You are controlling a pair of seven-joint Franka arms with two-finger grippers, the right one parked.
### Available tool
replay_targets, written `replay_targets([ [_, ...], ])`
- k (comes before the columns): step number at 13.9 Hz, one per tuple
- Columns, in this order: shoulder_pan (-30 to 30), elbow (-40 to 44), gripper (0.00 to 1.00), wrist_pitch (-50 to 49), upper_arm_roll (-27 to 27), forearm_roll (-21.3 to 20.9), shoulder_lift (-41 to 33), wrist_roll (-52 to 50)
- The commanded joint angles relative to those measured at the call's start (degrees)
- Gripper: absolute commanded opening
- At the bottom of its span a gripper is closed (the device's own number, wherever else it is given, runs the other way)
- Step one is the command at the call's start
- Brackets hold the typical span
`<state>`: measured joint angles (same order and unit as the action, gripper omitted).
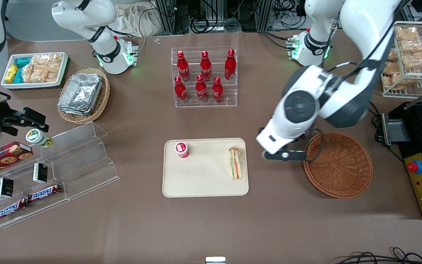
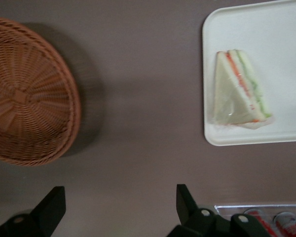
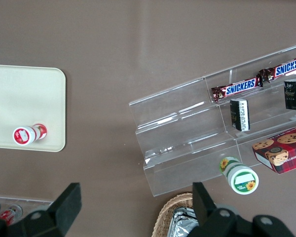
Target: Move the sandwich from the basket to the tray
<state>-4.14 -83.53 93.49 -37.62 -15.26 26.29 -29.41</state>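
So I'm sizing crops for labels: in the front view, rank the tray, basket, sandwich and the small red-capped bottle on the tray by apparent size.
1. tray
2. basket
3. sandwich
4. red-capped bottle

The open gripper hovers over the table between basket and tray.

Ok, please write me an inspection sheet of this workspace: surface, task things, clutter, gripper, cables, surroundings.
Surface: brown table, no spills seen.
Job's things: sandwich lies on the tray; basket holds nothing.
Clutter: small red-and-white cup on the tray; bottle rack; snack stand.
Gripper: left gripper open, above bare table between basket and tray, holding nothing.
Cables: bundles past the table edge farthest from the camera.
Surroundings: control box beside the basket.
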Motion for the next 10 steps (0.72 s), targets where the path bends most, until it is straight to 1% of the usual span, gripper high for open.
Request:
replay_targets([
  [1, -5.24, -1.82, 0.99, -3.91, -0.52, 4.09, -5.27, 7.84],
  [6, -15.70, -1.46, 0.99, -10.86, -0.44, 5.51, -13.26, 23.23],
  [10, -22.12, -0.42, 1.00, -11.92, 0.09, 5.86, -16.71, 24.31],
])
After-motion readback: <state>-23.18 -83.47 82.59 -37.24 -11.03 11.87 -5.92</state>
